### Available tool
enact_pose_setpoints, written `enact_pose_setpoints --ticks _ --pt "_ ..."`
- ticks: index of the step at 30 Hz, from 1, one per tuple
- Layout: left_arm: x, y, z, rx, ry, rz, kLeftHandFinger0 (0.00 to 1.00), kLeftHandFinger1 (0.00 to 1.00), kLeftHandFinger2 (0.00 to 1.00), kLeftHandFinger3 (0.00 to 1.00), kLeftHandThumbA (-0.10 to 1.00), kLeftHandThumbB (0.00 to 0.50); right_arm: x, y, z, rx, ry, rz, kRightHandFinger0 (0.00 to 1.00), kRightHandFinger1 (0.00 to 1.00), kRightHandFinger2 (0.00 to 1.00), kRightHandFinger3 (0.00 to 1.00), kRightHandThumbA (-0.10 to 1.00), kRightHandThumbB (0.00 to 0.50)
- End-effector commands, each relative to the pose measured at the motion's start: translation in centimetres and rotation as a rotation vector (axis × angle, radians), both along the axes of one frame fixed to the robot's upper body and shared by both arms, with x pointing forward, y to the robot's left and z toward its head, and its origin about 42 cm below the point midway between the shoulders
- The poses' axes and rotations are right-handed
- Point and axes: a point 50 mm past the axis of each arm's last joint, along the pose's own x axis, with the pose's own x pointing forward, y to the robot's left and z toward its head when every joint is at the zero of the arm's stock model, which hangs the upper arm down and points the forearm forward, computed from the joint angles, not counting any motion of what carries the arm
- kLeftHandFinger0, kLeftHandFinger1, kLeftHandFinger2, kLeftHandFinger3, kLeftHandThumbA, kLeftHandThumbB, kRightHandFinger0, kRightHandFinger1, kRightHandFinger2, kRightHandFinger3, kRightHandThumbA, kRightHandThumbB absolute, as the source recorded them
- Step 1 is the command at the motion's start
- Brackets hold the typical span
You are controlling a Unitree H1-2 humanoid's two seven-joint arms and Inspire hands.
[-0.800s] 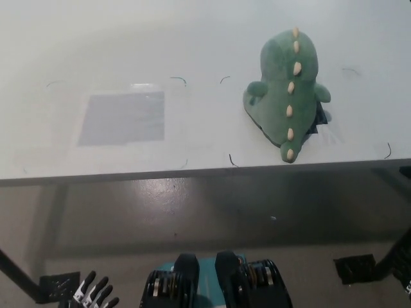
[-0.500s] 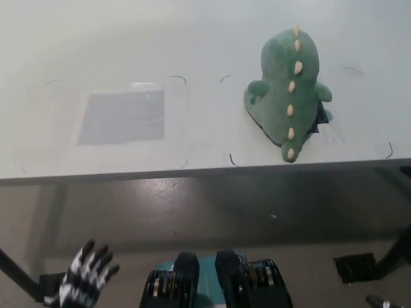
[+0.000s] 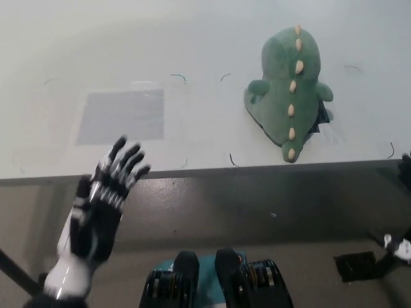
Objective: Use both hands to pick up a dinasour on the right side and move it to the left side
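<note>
the green plush dinosaur [image 3: 289,90] lies on the white table [image 3: 212,38], on the table's right part, close to its front edge, with a row of cream spikes running down its back and its tail end pointing toward that edge. no writing or label can be read on it; a dark bit shows under its right flank. well to the left of the dinosaur a pale grey rectangle [image 3: 120,115] lies flat on the table. the left hand [image 3: 103,202] hovers below and left of the dinosaur, over the table's front edge, fingers spread apart, holding nothing. only a sliver of the right hand [image 3: 404,170] shows at the picture's right edge, beyond the dinosaur; i cannot tell how its fingers are set.
</note>
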Motion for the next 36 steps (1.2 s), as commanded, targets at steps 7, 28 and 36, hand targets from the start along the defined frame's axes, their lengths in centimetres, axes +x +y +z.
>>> enact_pose_setpoints --ticks 7,28,36 --pt "6.2 -2.6 4.7 0.069 -0.037 -0.015 1.00 1.00 1.00 1.00 0.96 0.439 4.4 0.9 3.7 0.014 -0.061 -0.004 1.00 1.00 1.00 1.00 0.96 0.076" --pt "17.2 -10.4 10.3 0.121 -0.017 -0.051 1.00 1.00 1.00 1.00 0.96 0.382 18.2 5.6 7.6 0.118 0.020 0.031 1.00 1.00 1.00 1.00 0.95 0.125" --pt "20.2 -12.9 10.7 0.134 0.065 -0.060 1.00 1.00 1.00 1.00 0.95 0.375 20.2 6.4 7.1 0.060 0.042 0.009 1.00 1.00 1.00 1.00 1.00 0.163"
